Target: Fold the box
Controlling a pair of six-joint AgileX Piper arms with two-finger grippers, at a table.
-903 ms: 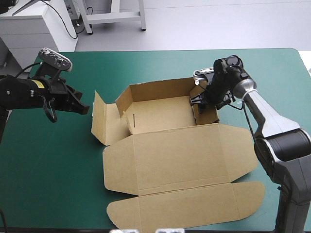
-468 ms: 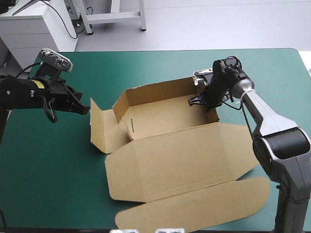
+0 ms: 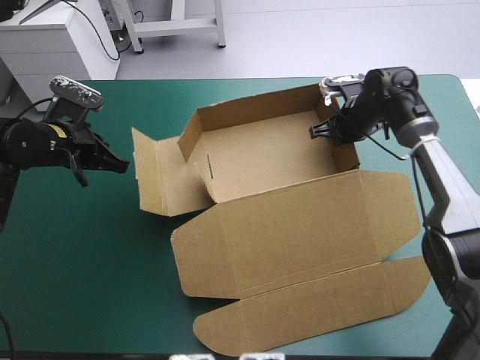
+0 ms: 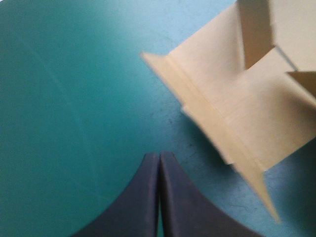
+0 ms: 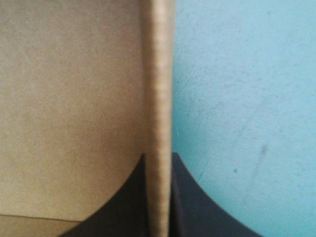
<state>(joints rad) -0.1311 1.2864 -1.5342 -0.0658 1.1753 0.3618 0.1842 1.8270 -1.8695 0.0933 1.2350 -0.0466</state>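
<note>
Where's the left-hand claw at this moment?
In the high view, the left gripper sits shut over the teal-green cover on the table's left side, just short of the box and its upright side flap, not touching it.

Lab: teal-green table (image 3: 75,285), white cabinet (image 3: 64,49), loose cables (image 3: 100,34), metal frame legs (image 3: 176,27), grey floor (image 3: 337,37).

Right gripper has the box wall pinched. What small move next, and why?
Probably move the right gripper further right and up, pulling the box along by its wall: that gripper clamps the wall and is already drawing the box that way, while the left gripper is shut and off the box.
</note>
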